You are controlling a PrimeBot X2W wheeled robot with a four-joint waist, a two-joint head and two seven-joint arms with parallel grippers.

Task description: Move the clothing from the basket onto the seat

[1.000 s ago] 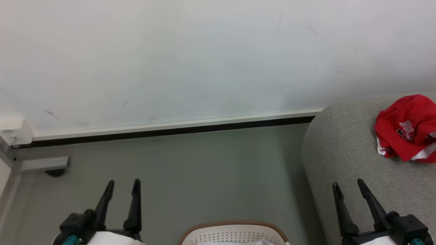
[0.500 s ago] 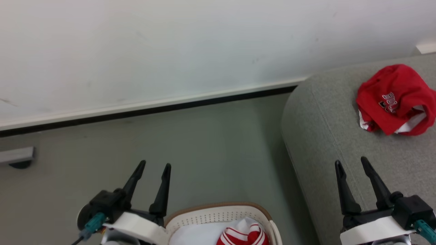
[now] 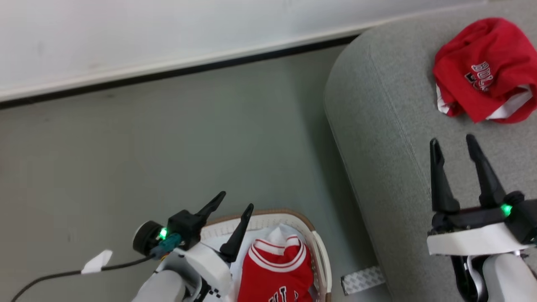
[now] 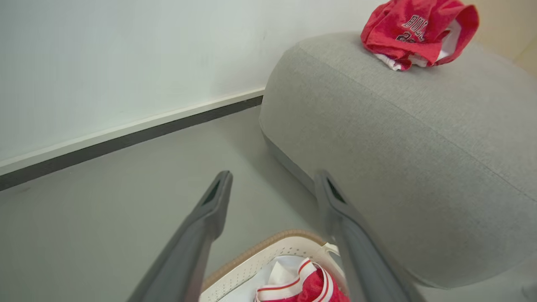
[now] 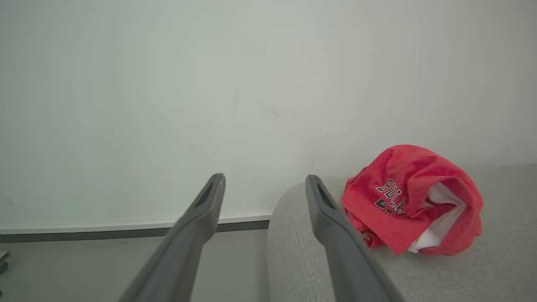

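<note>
2 grippers, fingers spread and empty: left gripper (image 3: 236,199) over basket (image 3: 323,260) rim, right gripper (image 3: 452,139) above seat (image 3: 377,147). Grey floor (image 3: 168,138) and tape strip (image 3: 361,280) between basket and seat. Red clothing (image 3: 486,50) crumpled on seat, lettering up; more clothing (image 3: 277,272) in basket, striped collar showing.

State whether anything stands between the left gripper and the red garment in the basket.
Nothing visible does. The left gripper hovers open above the basket, and the red garment lies uncovered on top inside.
</note>
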